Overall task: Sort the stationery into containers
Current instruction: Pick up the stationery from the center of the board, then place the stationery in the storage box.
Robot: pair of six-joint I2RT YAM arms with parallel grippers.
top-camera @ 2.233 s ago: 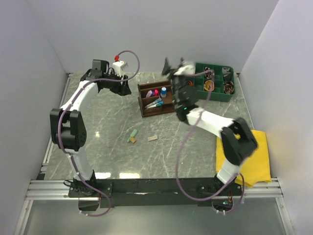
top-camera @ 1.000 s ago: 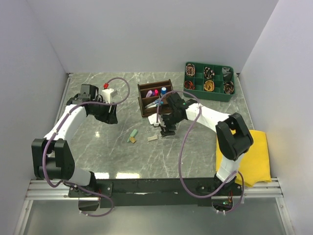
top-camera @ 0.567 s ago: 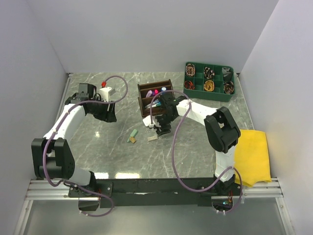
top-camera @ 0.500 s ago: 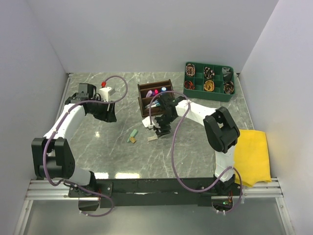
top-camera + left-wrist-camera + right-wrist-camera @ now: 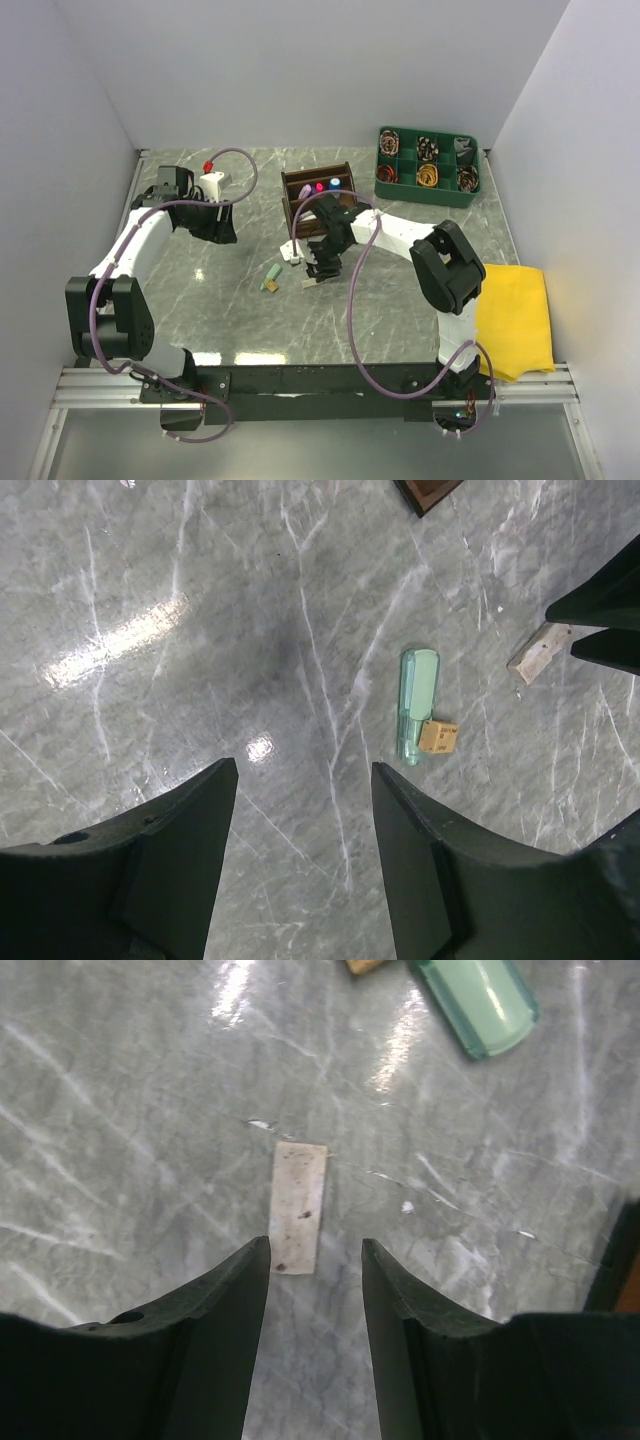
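Jaws of the right gripper [image 5: 315, 1255] stand apart, straddling a pale flat eraser [image 5: 300, 1207] on the marble table [image 5: 120, 1110] — near the brown organiser [image 5: 318, 195]; left gripper [image 5: 305, 780] (parted, empty) hovers near the green highlighter [image 5: 418, 705].

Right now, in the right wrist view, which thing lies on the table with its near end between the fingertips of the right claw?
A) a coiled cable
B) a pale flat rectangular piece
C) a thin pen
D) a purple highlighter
B: the pale flat piece lies with its near end between the tips of the right claw, whose fingers stand apart and do not touch it; the mint green piece lies farther off.
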